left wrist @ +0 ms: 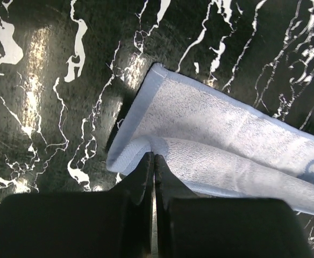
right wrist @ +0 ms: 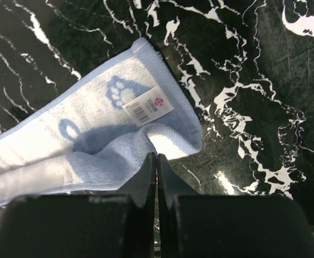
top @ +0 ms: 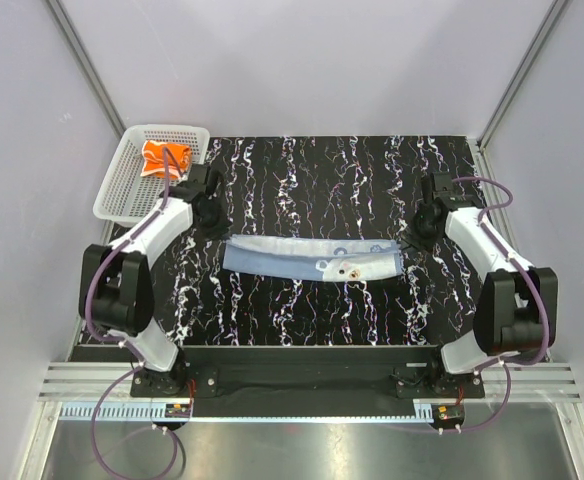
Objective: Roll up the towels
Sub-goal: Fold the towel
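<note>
The light blue towel (top: pixel 312 260) lies as a long folded strip across the middle of the black marbled table. My left gripper (top: pixel 215 222) is at its left end. In the left wrist view its jaws (left wrist: pixel 154 157) are shut on a raised fold of the blue towel (left wrist: pixel 221 134). My right gripper (top: pixel 422 230) is at the right end. In the right wrist view it (right wrist: pixel 156 157) is shut on a lifted fold of the towel (right wrist: pixel 65 145) near the white barcode label (right wrist: pixel 148 106). The orange towel (top: pixel 162 158) lies bunched in the basket.
A white mesh basket (top: pixel 122 195) stands at the back left corner, just behind my left arm. Grey walls with metal posts enclose the table. The table's front rail runs between the two arm bases.
</note>
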Action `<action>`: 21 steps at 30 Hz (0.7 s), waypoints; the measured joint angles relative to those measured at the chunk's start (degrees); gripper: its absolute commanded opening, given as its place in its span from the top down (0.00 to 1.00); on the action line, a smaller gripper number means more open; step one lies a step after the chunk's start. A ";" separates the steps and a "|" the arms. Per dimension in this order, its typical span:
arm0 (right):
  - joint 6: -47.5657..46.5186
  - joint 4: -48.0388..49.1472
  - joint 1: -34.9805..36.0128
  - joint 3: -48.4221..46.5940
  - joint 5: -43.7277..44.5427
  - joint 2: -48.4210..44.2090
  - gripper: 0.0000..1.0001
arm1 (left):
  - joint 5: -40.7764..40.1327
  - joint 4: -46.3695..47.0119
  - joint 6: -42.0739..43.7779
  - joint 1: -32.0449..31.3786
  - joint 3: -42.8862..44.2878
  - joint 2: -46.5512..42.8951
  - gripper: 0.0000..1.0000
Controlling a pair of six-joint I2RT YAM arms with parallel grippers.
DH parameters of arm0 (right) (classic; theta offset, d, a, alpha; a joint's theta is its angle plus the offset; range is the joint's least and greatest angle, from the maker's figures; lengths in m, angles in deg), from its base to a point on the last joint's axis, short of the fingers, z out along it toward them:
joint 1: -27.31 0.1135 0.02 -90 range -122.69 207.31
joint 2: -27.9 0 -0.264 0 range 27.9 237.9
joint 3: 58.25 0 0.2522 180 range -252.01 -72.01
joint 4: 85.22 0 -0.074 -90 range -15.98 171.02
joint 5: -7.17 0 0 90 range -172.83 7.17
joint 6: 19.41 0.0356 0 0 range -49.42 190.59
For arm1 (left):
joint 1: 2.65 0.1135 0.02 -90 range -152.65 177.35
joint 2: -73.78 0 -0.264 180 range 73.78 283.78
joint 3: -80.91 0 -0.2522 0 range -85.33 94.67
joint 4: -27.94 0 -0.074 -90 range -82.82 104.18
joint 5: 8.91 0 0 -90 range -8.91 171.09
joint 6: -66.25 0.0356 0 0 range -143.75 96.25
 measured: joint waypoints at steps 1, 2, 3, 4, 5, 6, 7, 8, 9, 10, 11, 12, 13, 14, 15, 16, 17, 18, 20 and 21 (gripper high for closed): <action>-0.20 0.17 -0.33 -0.02 -0.07 0.59 1.00 | 0.02 -0.35 0.15 0.07 0.72 0.98 1.00; -0.35 0.37 -0.70 -0.07 -0.17 1.16 1.00 | 0.07 -0.52 0.28 0.13 1.44 2.01 1.00; -0.48 0.63 -1.07 -0.07 -0.24 1.66 1.00 | 0.07 -0.61 0.42 0.17 2.27 3.17 1.00; -0.63 0.85 -1.42 -0.15 -0.37 2.16 1.00 | 0.09 -0.96 0.48 0.26 3.23 4.33 1.00; -0.74 1.11 -1.68 -0.22 -0.50 2.56 1.00 | 0.11 -1.07 0.57 0.33 3.91 5.16 1.00; -0.85 1.20 -1.99 -0.48 -0.70 3.19 1.00 | 0.11 -1.27 0.68 0.39 4.70 6.12 1.00; -1.01 1.42 -2.16 -0.68 -0.87 3.69 1.00 | 0.11 -1.46 0.76 0.48 5.40 6.88 1.00; -1.14 1.55 -2.34 -1.01 -1.14 4.31 1.00 | 0.11 -1.53 0.85 0.57 5.95 7.52 1.00; -1.27 1.73 -2.47 -1.38 -1.57 4.96 1.00 | 0.11 -1.68 0.87 0.66 6.43 8.11 1.00; -1.38 1.99 -2.54 -1.75 -1.73 5.70 1.00 | 0.11 -1.84 0.90 0.74 6.86 8.61 1.00; -1.53 2.36 -2.54 -2.01 -1.86 6.32 1.00 | 0.11 -1.95 0.92 0.79 7.17 9.01 1.00; -1.64 2.49 -2.56 -2.25 -2.08 6.80 1.00 | 0.11 -2.03 0.98 0.90 7.56 9.55 1.00; -1.73 2.71 -2.56 -2.54 -2.36 7.41 1.00 | 0.11 -2.16 1.07 1.01 7.82 9.90 1.00; -1.84 2.82 -2.56 -2.78 -2.80 8.02 1.00 | 0.11 -2.36 1.09 1.09 8.13 10.27 1.00; -1.92 2.99 -2.58 -2.99 -3.17 8.63 1.00 | 0.11 -2.47 1.09 1.18 8.35 10.67 1.00; -2.03 3.19 -2.58 -3.17 -3.30 9.31 1.00 | 0.11 -2.71 1.11 1.27 8.55 11.04 1.00; -2.12 3.37 -2.60 -3.39 -3.37 9.94 0.97 | 0.11 -2.80 1.11 1.38 8.66 11.37 1.00; -2.14 3.56 -2.62 -3.50 -3.48 10.45 0.95 | 0.11 -3.19 1.11 1.51 8.96 11.80 1.00; -2.32 3.91 -2.67 -3.80 -3.72 11.56 0.91 | 0.11 -3.82 1.11 1.75 9.99 12.94 1.00; -2.38 3.91 -2.69 -4.04 -3.74 12.11 0.79 | 0.11 -4.09 1.11 1.95 10.69 13.77 1.00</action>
